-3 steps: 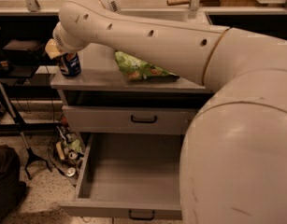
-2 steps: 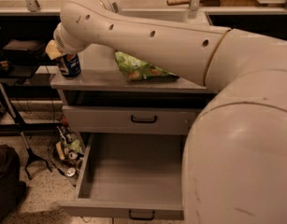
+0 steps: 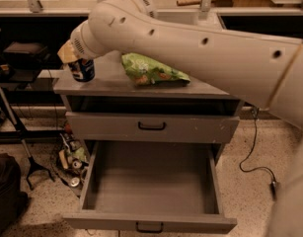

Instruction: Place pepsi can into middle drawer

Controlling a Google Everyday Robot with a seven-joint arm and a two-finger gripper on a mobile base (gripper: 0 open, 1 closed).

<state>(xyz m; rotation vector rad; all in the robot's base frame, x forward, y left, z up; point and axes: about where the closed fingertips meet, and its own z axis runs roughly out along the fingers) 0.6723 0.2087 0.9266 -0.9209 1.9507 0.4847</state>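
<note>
The pepsi can (image 3: 84,70), blue with a round logo, stands upright at the left end of the grey cabinet top (image 3: 111,83). My gripper (image 3: 73,56) comes down over the can's top from the upper right and is closed around it; the can's silver top is hidden. My thick white arm (image 3: 190,38) runs across the upper right of the view. The middle drawer (image 3: 151,184) is pulled fully open below, its shallow grey interior empty, with its black bar handle (image 3: 149,227) at the front edge.
A green chip bag (image 3: 152,70) lies on the cabinet top, right of the can. A closed grey drawer front with a black handle (image 3: 152,126) sits above the open drawer. Cables and small clutter (image 3: 72,159) lie on the floor at the left, beside a black stand (image 3: 22,147).
The gripper and the can have shifted a little to the right along the cabinet top. The drawer and the chip bag have not moved.
</note>
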